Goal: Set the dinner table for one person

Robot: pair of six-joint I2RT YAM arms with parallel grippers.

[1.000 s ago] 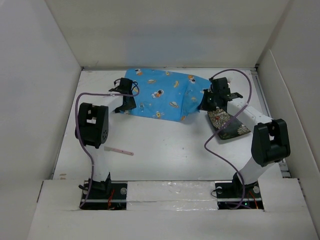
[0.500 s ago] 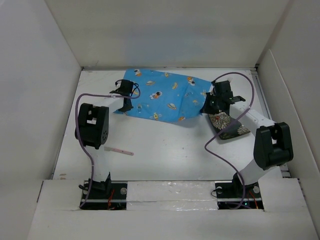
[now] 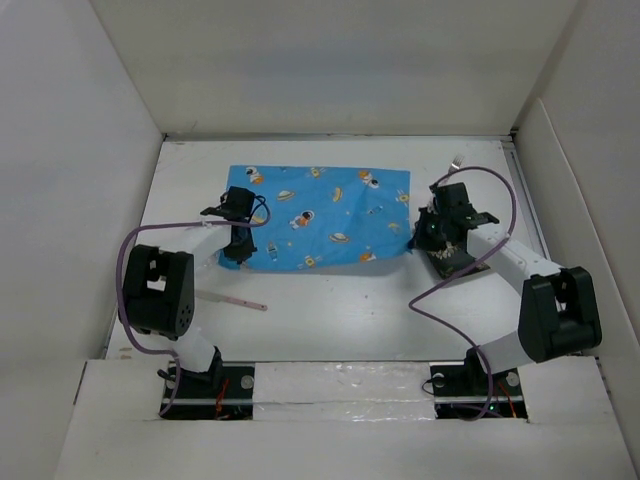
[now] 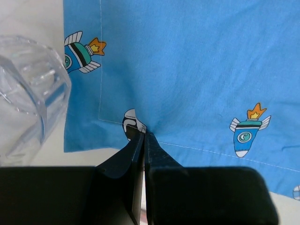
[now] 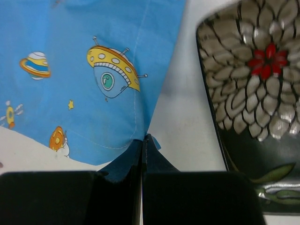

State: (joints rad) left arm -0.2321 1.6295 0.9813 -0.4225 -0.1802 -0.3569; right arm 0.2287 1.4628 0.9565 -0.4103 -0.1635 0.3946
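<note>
Spread out over the far middle of the tabletop [image 3: 330,320], its near edge held up off the table: a blue placemat [image 3: 320,215] with a cartoon space print, long edges running left to right. Only a narrow white strip between its far edge and the far wall. A wider white band to its left, up to the left wall.

Pinched on the placemat's near hem, a little in from the near left corner: the left claw [image 4: 143,136], fingers pressed together, cloth puckering toward the tips. At the left of the left wrist view, a clear faceted item [image 4: 28,93], just beside the placemat's left edge.

Clamped on the near right corner of the placemat: the right claw [image 5: 143,140], fingers together, a small tip of blue cloth poking out on the right side of them.

Just right of that corner, a dark plate with a flower pattern [image 5: 253,93], mostly under the right arm from above. Between the placemat's right edge and the plate's rim, a slim wedge of bare white tabletop; cloth and plate apart. Little room beyond the plate before the right wall.

Nearer than the placemat, a broad stretch of open white tabletop reaching to the arm bases. On its left part, one table knife with a pink handle [image 3: 232,298], well apart from the placemat's near edge and close to the left arm.
</note>
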